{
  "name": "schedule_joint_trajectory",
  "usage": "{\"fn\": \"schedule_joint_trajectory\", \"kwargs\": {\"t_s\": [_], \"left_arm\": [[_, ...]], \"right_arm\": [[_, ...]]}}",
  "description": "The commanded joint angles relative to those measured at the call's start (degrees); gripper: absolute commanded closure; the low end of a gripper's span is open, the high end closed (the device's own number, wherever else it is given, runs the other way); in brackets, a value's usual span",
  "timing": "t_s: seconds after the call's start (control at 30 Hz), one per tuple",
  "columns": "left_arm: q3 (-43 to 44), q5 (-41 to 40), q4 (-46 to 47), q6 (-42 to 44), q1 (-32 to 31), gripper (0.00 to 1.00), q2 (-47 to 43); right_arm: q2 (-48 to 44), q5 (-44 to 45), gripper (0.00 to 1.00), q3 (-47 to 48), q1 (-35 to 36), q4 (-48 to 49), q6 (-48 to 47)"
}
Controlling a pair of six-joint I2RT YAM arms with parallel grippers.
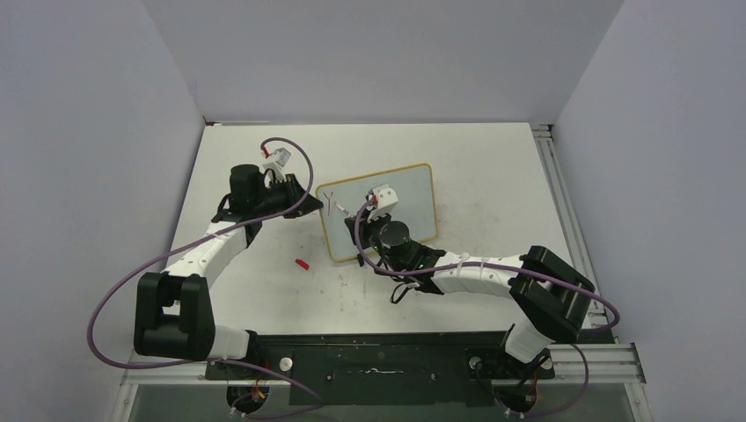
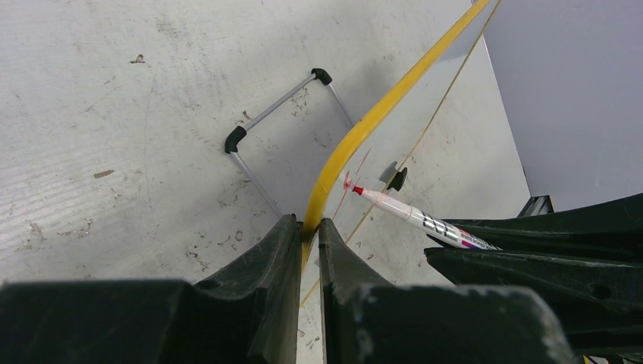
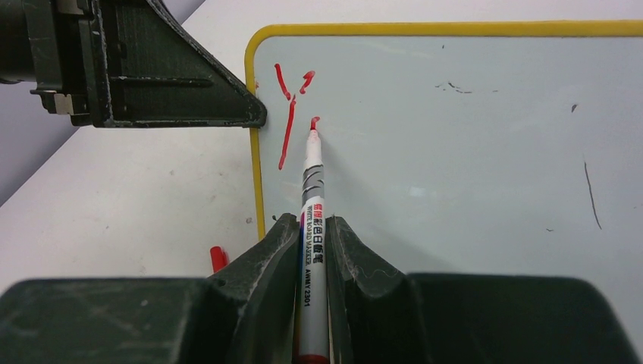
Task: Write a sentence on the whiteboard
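The whiteboard (image 1: 413,198) with its yellow-tan frame stands tilted at mid-table. My left gripper (image 1: 308,195) is shut on its left edge; in the left wrist view the frame (image 2: 364,125) runs in between the fingertips (image 2: 309,225). My right gripper (image 1: 359,220) is shut on a white marker (image 3: 312,197), whose red tip touches the board (image 3: 455,152). Of the sentence, only a red "Y" (image 3: 288,114) and a short stroke beside it at the tip show, near the top left corner. The marker also shows in the left wrist view (image 2: 409,214).
A red marker cap (image 1: 302,263) lies on the table left of the board's near corner, also in the right wrist view (image 3: 217,258). The board's wire stand with black corners (image 2: 280,106) rests on the table behind it. Walls enclose the table.
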Motion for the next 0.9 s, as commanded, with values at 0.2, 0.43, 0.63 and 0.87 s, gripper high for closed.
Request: {"fn": "schedule_joint_trajectory", "kwargs": {"t_s": [0.2,0.43,0.63,0.87], "left_arm": [[1.91,0.70,1.58,0.16,0.16,1.00,-1.90],[1.87,0.67,1.52,0.16,0.15,1.00,-1.94],[1.87,0.69,1.52,0.16,0.17,1.00,-2.00],[1.91,0.65,1.56,0.17,0.15,1.00,-1.99]], "right_arm": [[-1.02,0.45,0.95,-1.91,0.33,1.36,0.45],[-1.93,2.30,0.95,-2.25,0.34,0.73,-0.02],[-2.50,3.29,0.95,-2.21,0.34,0.68,-0.29],[-3.06,3.92,0.95,-1.39,0.15,0.78,-1.11]]}}
